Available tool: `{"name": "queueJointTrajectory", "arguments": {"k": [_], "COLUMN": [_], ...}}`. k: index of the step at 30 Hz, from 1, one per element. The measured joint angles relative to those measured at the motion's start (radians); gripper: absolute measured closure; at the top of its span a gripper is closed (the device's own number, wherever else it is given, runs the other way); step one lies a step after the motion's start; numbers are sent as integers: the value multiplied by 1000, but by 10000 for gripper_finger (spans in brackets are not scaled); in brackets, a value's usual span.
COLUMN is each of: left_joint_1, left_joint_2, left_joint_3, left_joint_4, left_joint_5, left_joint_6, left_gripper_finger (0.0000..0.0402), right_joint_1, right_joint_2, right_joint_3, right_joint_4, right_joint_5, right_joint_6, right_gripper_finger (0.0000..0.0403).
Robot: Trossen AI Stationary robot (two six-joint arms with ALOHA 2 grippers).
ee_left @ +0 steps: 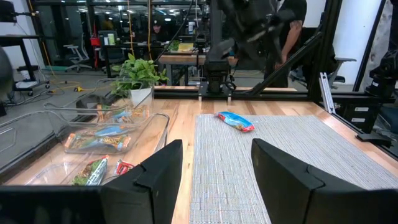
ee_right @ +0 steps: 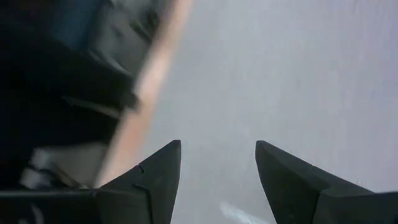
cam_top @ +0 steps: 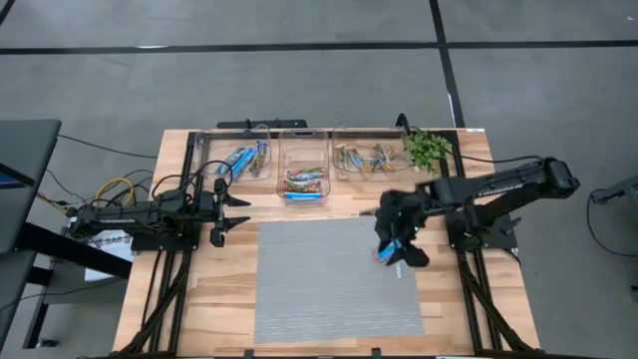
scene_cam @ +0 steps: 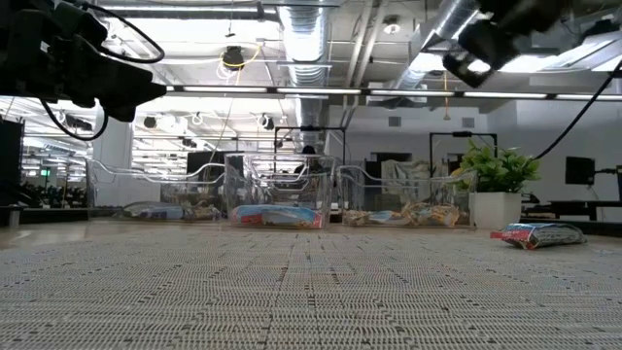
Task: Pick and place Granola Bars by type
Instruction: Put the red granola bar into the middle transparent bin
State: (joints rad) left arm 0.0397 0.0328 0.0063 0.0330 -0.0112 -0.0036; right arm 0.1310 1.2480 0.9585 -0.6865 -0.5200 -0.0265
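Dark right gripper (cam_top: 396, 242) hangs above the grey mat's (cam_top: 319, 289) right edge, fingers half open, gripping nothing. We see one blue, red-ended granola bar (cam_top: 384, 254) lying on the mat just below it. Mat otherwise bare. Left gripper (cam_top: 235, 215) waits off the mat's left, fingers apart.

right wrist view: motion-blurred | granola bar (cam_top: 385, 254): mostly hidden under right claw (cam_top: 397, 248) overhead | bin contents: too small

My matt dark plastic fingers (ee_right: 155, 180) hang over a grey woven mat (cam_top: 334, 289) with a ribbed weave, on a pale wooden counter (cam_top: 224, 289), near clear plastic bins (cam_top: 304, 165) and a glossy-wrapped bar (ee_left: 235, 121).
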Motion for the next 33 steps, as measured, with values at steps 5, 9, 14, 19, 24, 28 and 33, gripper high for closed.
{"name": "queueJointTrajectory", "arguments": {"k": [5,9,14,19,24,28,33], "left_joint_1": [0,0,0,0,0,0,0], "left_joint_2": [0,0,0,0,0,0,0], "left_joint_3": [0,0,0,0,0,0,0], "left_joint_4": [0,0,0,0,0,0,0], "left_joint_5": [0,0,0,0,1,0,0], "left_joint_6": [0,0,0,0,0,0,0], "left_gripper_finger": [216,216,216,216,216,216,216], "right_joint_1": [84,125,160,186,188,186,161], "right_joint_2": [0,20,61,112,187,250,314], "right_joint_3": [0,-1,-21,-44,-83,-130,-159], "right_joint_4": [-185,-266,-289,-264,-194,-121,-49], "right_joint_5": [294,460,472,470,478,566,647], "right_joint_6": [-108,-142,-141,-142,-182,-192,-194], "right_gripper_finger": [205,205,205,205,205,205,205]}}
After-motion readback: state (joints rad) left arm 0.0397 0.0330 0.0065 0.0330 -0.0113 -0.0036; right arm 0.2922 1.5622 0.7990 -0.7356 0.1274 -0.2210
